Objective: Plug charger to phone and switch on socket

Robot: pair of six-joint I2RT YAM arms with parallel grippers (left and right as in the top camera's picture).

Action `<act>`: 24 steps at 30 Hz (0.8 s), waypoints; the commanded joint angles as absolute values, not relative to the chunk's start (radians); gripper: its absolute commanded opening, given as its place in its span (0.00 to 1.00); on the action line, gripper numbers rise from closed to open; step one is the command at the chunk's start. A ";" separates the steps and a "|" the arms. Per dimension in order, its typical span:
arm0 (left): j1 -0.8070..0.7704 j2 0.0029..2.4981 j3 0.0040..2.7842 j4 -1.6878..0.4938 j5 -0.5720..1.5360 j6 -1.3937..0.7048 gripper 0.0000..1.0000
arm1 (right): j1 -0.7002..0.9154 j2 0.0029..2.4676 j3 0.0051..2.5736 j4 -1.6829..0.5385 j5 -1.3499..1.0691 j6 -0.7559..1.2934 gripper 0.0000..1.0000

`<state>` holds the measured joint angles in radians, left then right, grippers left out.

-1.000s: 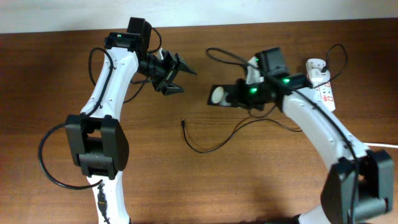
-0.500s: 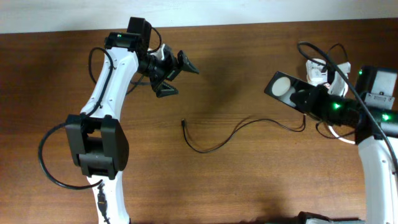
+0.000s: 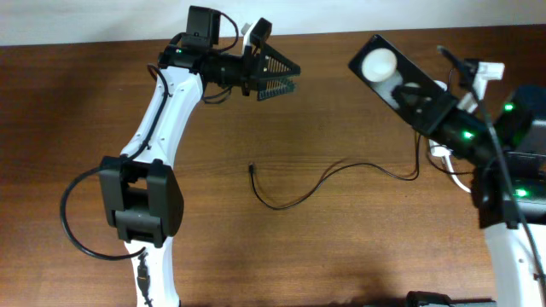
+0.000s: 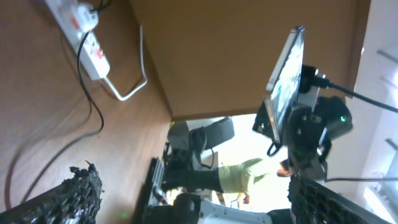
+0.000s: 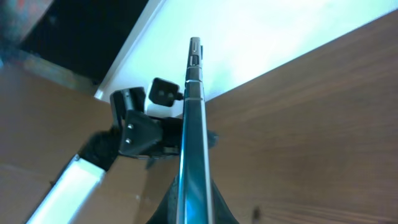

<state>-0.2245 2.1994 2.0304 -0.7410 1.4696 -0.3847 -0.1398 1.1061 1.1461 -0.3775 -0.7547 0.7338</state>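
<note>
Both steps look undone: the right gripper (image 3: 439, 109) pinches the phone (image 3: 399, 75) aloft over the far right of the table (image 3: 85, 128), the left gripper (image 3: 273, 60) hangs spread and empty, and the charger (image 3: 324, 179) is plugged into the socket (image 4: 87, 38), its cable's other end lying loose.

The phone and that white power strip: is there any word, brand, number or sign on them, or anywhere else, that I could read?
No text can be read in any view.
phone: no legible lettering; the screen shows only a white round glare spot.
socket: red marks on its white face, too blurred to read as words or numbers.
Arms and table: no label or writing can be made out.
</note>
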 commanded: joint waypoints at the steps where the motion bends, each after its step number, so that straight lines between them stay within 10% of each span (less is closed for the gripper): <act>1: -0.232 2.193 2.035 -0.620 1.497 -0.559 1.00 | 0.005 1.115 1.163 -0.303 -0.519 0.934 0.04; 24: -0.310 2.193 2.035 -0.061 1.111 -1.312 0.45 | 0.334 1.474 1.163 0.023 -0.257 1.617 0.04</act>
